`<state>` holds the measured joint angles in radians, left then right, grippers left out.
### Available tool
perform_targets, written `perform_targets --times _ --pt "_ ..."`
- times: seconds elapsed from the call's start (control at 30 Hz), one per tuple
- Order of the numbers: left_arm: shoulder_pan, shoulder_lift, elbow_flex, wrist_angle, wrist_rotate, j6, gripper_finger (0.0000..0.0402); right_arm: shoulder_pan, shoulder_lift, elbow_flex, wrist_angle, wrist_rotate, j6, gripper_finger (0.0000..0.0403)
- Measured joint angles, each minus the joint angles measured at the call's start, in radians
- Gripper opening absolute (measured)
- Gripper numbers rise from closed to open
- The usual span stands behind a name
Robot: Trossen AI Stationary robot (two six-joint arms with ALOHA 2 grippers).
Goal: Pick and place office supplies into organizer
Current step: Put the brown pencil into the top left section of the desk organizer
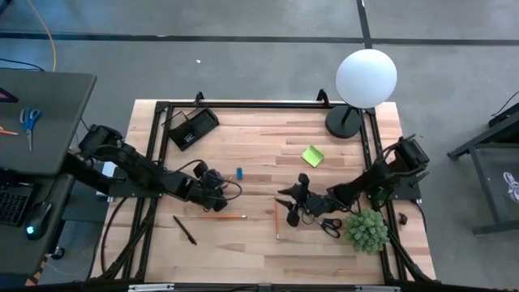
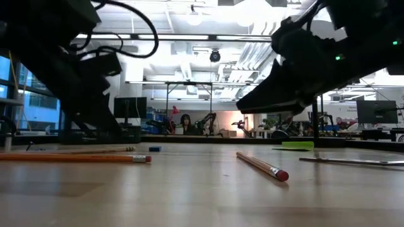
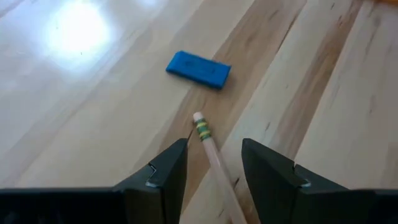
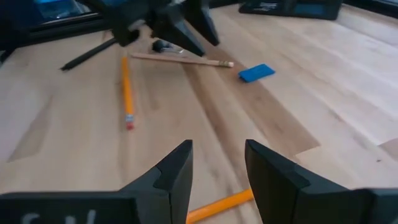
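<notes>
A wooden pencil (image 3: 208,146) lies flat on the table, its eraser end toward the blue eraser (image 3: 199,68). My left gripper (image 3: 214,149) is open, with one finger on either side of this pencil and no touch showing; in the high view it stands left of centre (image 1: 220,188). My right gripper (image 4: 217,152) is open right of centre (image 1: 293,199), over one end of an orange pencil (image 4: 219,207) that lies on the table. The black organizer (image 1: 190,127) stands at the far left. A lime-green sticky-note pad (image 1: 312,156) lies beyond the right gripper.
Another orange pencil (image 1: 219,216) and a black pen (image 1: 185,230) lie near the front edge. Black-handled scissors (image 1: 328,225) lie beside a green plant (image 1: 366,229) at the near right. A white globe lamp (image 1: 365,77) stands at the far right corner.
</notes>
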<state>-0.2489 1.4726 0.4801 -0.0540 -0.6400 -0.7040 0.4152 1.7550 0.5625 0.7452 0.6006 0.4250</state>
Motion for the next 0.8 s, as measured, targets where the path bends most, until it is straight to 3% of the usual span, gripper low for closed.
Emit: perform_targets --times 0.3,0.57,0.8 --pt "-0.001 0.116 0.003 0.013 -0.013 -0.036 0.0140 0.083 0.000 0.000 -0.008 0.128 -0.004 0.0137" --pt "-0.001 0.138 0.004 0.018 -0.016 -0.071 0.0140 0.083 0.000 0.000 -0.015 0.138 0.002 0.0137" --pt "-0.001 0.139 0.004 0.023 0.010 -0.093 0.0094 0.083 0.000 0.000 -0.016 0.138 0.002 0.0137"
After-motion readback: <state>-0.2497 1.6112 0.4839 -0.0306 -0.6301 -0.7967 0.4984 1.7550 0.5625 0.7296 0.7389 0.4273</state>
